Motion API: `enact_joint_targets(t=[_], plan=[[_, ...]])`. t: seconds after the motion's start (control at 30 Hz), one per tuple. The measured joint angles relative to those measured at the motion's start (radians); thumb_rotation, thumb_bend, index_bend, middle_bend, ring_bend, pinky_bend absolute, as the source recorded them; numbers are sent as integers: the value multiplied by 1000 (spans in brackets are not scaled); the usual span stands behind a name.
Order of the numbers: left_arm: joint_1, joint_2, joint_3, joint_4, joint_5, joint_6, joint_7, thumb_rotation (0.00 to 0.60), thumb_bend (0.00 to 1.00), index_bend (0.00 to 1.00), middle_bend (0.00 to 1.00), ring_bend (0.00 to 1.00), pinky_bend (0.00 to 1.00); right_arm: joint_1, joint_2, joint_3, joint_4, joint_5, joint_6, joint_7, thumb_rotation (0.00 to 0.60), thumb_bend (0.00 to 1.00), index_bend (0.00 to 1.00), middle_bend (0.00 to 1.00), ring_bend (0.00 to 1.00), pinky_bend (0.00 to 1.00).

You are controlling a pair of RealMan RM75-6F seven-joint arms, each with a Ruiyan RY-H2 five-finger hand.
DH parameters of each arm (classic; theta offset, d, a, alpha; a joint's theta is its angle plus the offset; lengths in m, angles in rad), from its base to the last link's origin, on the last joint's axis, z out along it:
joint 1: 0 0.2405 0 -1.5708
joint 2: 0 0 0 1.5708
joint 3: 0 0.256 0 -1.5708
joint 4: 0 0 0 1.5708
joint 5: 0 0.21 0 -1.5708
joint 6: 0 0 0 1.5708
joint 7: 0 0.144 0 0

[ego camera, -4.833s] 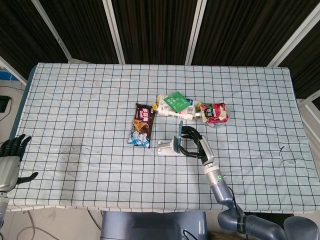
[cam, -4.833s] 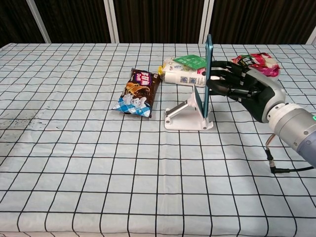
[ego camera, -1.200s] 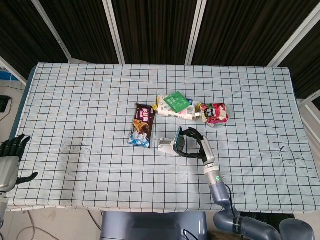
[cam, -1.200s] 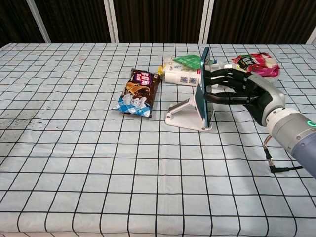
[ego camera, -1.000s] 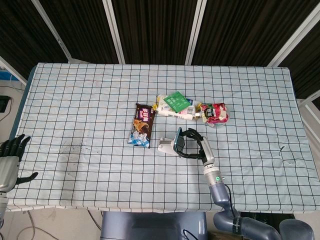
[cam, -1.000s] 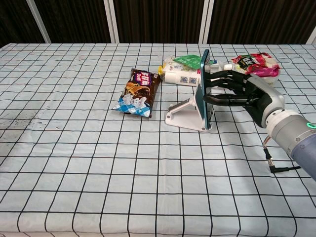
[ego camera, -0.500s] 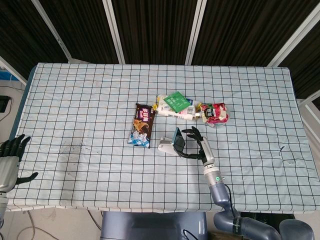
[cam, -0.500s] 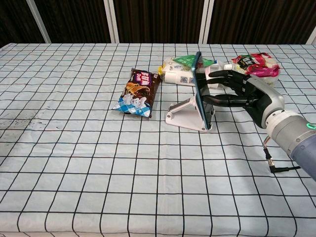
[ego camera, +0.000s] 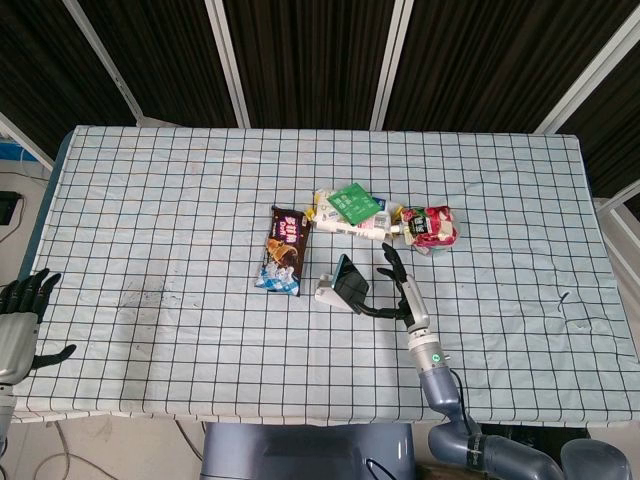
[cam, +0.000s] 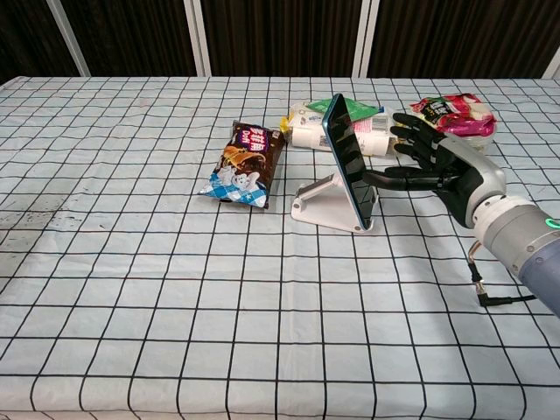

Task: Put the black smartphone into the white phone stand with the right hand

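right hand (cam: 442,171): reaching in from the right of the white phone stand (cam: 325,203), fingers spread apart and gripping nothing; the thumb is stretching toward the phone's lower edge, whether touching cannot be told
black smartphone (cam: 346,161): leaning back in the white phone stand near the middle of the desk (cam: 175,332), dark screen tilting up toward the right hand, bottom edge sitting in the stand's lip
left hand (ego camera: 18,325): hanging off the desk's near left edge, well apart from the stand, fingers apart and holding nothing
brown snack packet (cam: 244,163): lying flat just left of the stand, a cartoon figure on its lower end; the lettering is too small to read
white bottle (cam: 319,133): lying on its side just behind the stand, small square printed codes on its label, partly hidden by the phone
green packet (cam: 350,108): resting on top of the bottle, behind the phone's upper edge
red and white pouch (cam: 453,114): lying behind the right hand, beyond its fingertips; its print is unreadable
black cable (cam: 486,294): hanging from the right arm's wrist, nearer than the stand and to its right
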Motion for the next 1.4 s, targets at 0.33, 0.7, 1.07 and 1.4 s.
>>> enact_joint_targets(t=[0.33,0.7,1.07,1.4], plan=[[0,2,-1,-3,3,2,-7,600,0,0,0,0,0,-20,84,-26,-67,-40,26,-53,600,46,0,0,0,152],[2,3,-1,-3,19,14,-25,600,0,0,0,0,0,-77,323,-2,-276,-8,70,-194,600,64,0,0,0,152],[6,5,3,5,36,29,-7,600,0,0,0,0,0,-169,677,-41,-514,37,90,-603,600,75,0,0,0,152],[11,-6,-2,9,30,44,8,600,0,0,0,0,0,-342,802,-190,-557,-57,306,-986,600,90,0,0,0,145]])
